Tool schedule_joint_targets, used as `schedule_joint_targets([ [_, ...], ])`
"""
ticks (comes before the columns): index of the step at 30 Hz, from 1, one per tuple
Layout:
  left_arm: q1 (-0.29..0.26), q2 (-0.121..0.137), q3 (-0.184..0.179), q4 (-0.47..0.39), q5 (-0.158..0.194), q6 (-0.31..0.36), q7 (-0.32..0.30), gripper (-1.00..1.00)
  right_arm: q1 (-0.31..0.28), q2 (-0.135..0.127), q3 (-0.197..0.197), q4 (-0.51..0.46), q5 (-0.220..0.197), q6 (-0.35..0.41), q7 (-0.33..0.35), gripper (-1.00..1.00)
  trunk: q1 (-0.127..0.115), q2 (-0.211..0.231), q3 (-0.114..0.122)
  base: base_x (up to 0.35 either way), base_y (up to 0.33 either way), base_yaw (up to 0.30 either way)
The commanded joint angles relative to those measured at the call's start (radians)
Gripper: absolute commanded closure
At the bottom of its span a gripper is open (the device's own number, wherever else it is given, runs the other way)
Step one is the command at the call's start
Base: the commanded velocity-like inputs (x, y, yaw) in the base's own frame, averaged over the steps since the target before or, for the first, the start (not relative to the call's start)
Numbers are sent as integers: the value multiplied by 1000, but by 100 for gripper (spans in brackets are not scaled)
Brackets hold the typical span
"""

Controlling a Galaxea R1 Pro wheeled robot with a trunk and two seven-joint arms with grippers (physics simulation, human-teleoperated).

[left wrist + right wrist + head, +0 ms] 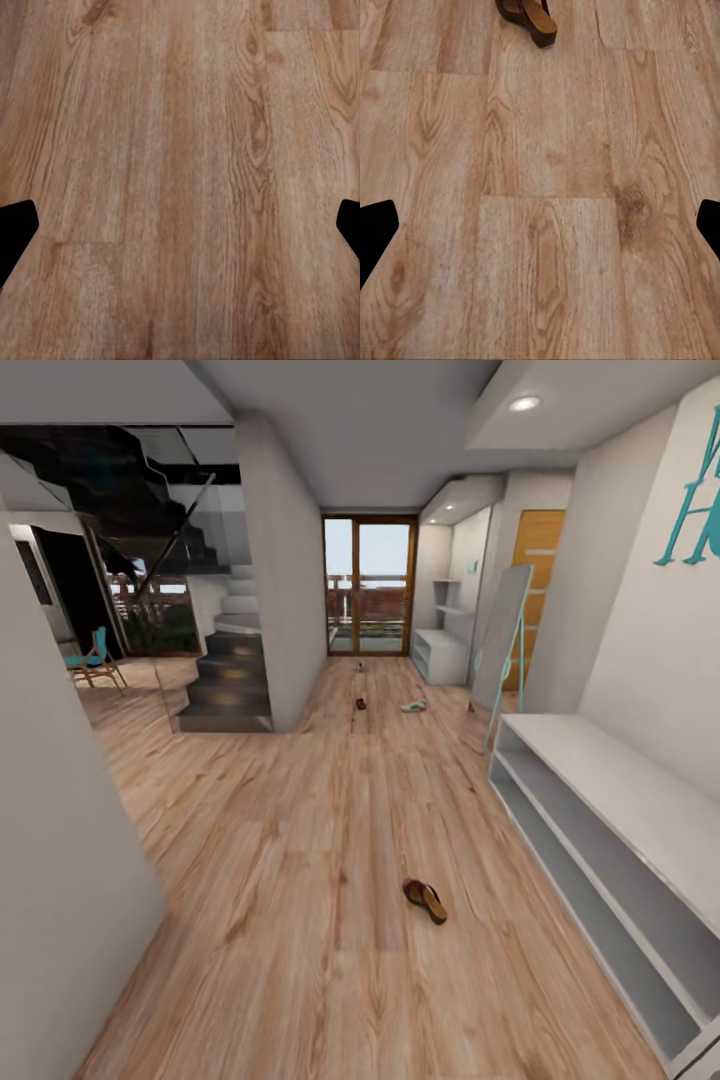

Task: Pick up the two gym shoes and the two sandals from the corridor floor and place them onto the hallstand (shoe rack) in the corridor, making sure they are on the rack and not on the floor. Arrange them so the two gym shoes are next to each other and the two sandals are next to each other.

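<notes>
One brown sandal (425, 900) lies on the corridor floor (300, 920) just ahead, and its heel end (531, 19) also shows in the right wrist view. A second sandal (360, 703) lies far down the corridor. Beside it is a pale gym shoe (413, 706) with green on it. A small item (359, 666) near the glass door is too small to identify. The hallstand (442, 645), with stepped upper shelves, stands at the far right. My left gripper (180, 232) and right gripper (540, 232) hang open over bare planks, holding nothing.
A long low white shelf bench (600, 830) runs along the right wall close by. A teal-framed mirror (500, 645) leans beyond it. A staircase (225, 680) and a pillar stand at left, and a wall (60, 880) is close on my left. A glass door (368, 585) ends the corridor.
</notes>
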State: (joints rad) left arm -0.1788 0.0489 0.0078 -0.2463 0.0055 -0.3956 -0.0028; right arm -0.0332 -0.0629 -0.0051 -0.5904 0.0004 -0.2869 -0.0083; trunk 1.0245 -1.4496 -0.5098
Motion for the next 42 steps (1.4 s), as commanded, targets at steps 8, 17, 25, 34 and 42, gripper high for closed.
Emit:
schedule_joint_targets([
  [8,-1,0,0,1,1,-3,0,-100,-1,0,6,1,6,-4,3,-100,1,0,-3,329,78,-9],
  [17,-1,0,1,1,1,-3,0,-100,-1,0,7,1,7,-4,3,-100,1,0,-3,302,197,0],
  [25,-1,0,1,1,1,-3,0,-100,-1,0,7,1,7,-5,3,-100,1,0,-3,293,218,0],
  [34,-1,0,1,2,1,-3,0,-100,-1,1,4,1,1,-3,0,-100,1,0,-4,288,225,7],
  [42,-1,0,0,2,1,-3,0,-100,-1,1,4,0,0,-3,-1,-100,1,0,-10,288,226,123],
])
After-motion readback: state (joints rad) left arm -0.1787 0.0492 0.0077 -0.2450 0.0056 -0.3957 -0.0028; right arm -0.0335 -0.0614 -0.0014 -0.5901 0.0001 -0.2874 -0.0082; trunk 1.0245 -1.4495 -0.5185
